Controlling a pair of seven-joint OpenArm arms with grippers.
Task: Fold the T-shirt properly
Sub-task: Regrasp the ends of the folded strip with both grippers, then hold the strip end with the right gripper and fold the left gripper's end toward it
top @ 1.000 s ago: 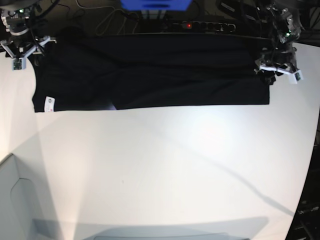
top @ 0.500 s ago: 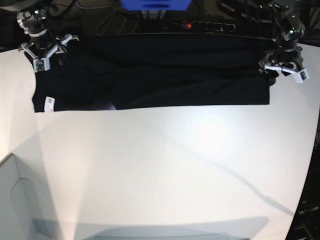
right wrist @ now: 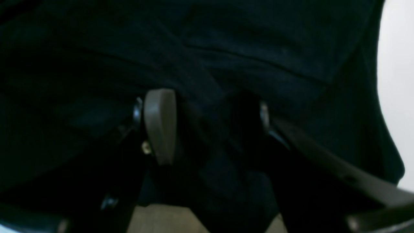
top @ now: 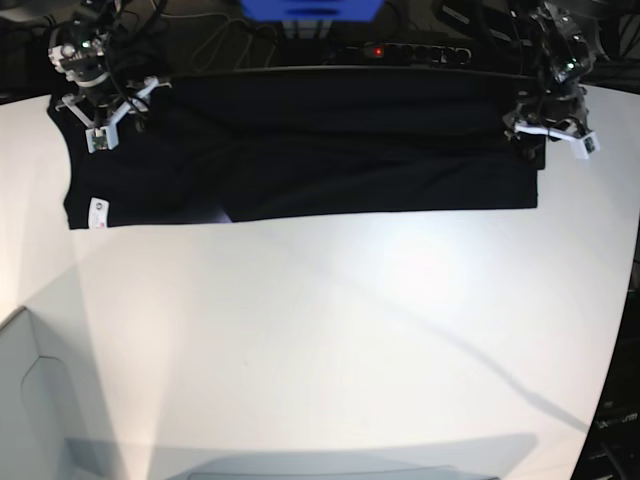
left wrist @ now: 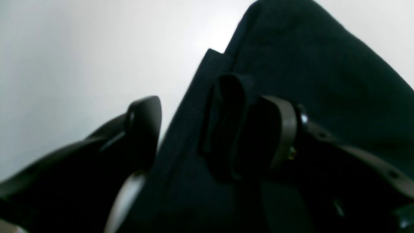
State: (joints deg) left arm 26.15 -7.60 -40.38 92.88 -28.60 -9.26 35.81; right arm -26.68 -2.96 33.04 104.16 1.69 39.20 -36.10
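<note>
T-shirt (top: 300, 145) lies flat along the far edge of the white table (top: 330, 340), white tag (top: 97, 211) at its near corner.

Left gripper (left wrist: 207, 129): jaws parted wide; a hemmed cloth edge runs up between them, draped against one finger (left wrist: 278, 129), not pinched.

Right gripper (right wrist: 210, 129): jaws apart, dark cloth bunched in the gap; grip unclear.

Broad white matte desk (top: 330, 340), evenly lit, with soft glare near centre. Behind its far edge: dark background, black power strip with a red lit switch (top: 400, 50), tangled black cables (top: 215, 40), blue rectangular object (top: 310, 8).
</note>
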